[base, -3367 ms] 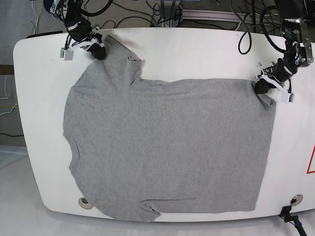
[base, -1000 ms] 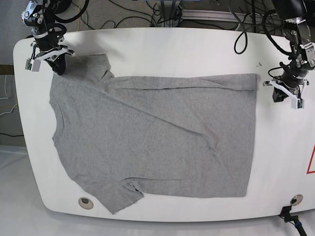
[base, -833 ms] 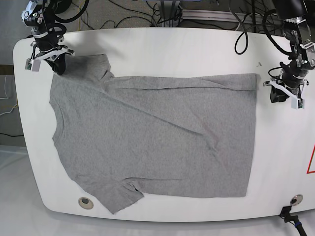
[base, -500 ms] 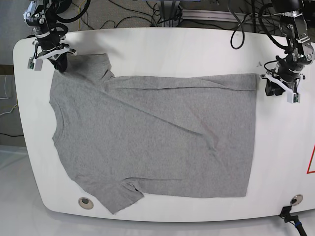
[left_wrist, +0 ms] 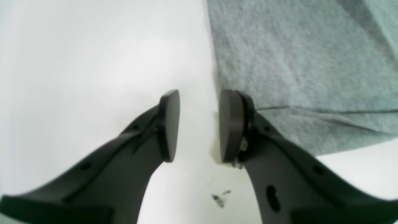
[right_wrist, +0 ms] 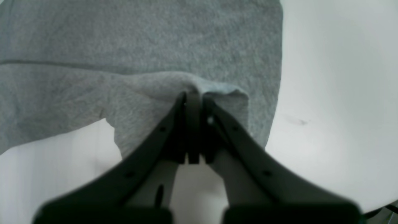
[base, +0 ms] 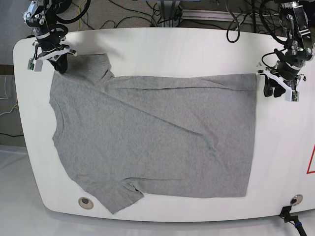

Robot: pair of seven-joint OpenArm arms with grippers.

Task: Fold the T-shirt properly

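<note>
While the right gripper pinches the T-shirt's soft grey knit sleeve, the left gripper stands released.

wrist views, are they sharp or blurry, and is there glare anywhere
Left wrist view: soft overall, with the T-shirt weave smeared and bright glare washing out the table at upper left. Right wrist view: the fabric is a little blurred and the right gripper base is out of focus. Base view: evenly lit and sharp.
</note>
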